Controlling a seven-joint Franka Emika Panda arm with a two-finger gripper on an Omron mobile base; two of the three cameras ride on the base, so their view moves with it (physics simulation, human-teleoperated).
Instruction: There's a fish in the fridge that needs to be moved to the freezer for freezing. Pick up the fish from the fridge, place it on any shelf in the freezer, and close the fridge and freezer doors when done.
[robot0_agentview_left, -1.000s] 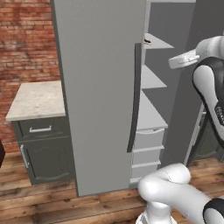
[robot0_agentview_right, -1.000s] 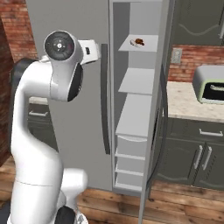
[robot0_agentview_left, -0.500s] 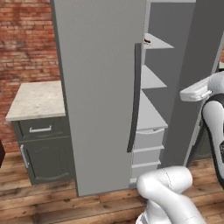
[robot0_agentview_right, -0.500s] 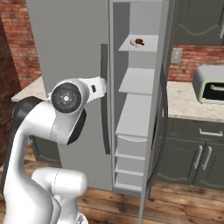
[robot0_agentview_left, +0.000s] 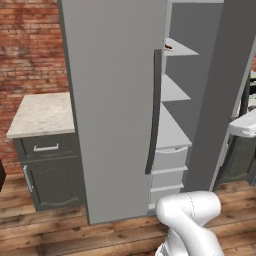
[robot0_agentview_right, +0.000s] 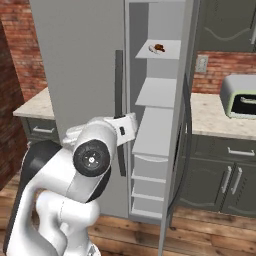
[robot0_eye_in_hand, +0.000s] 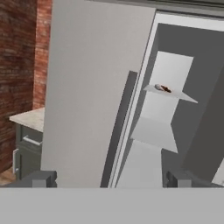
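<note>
Fish (robot0_agentview_right: 159, 48) is lying on the top shelf (robot0_agentview_right: 167, 52) inside the freezer (robot0_agentview_right: 155, 100), far from the arm. The fridge door (robot0_agentview_left: 112, 100) is standing shut, while the freezer door (robot0_agentview_right: 177, 130) is hanging open at the right. The claw (robot0_eye_in_hand: 109, 181) is staying wide apart and gripping nothing. The risk now, I think, is in the closing: if the arm is pushing the narrow door at a bad angle, it may slip off or strike the edge, leaving the door ajar.

No legible text, label, brand or number appears on any surface. The doors, cabinets and appliance carry no readable markings.
</note>
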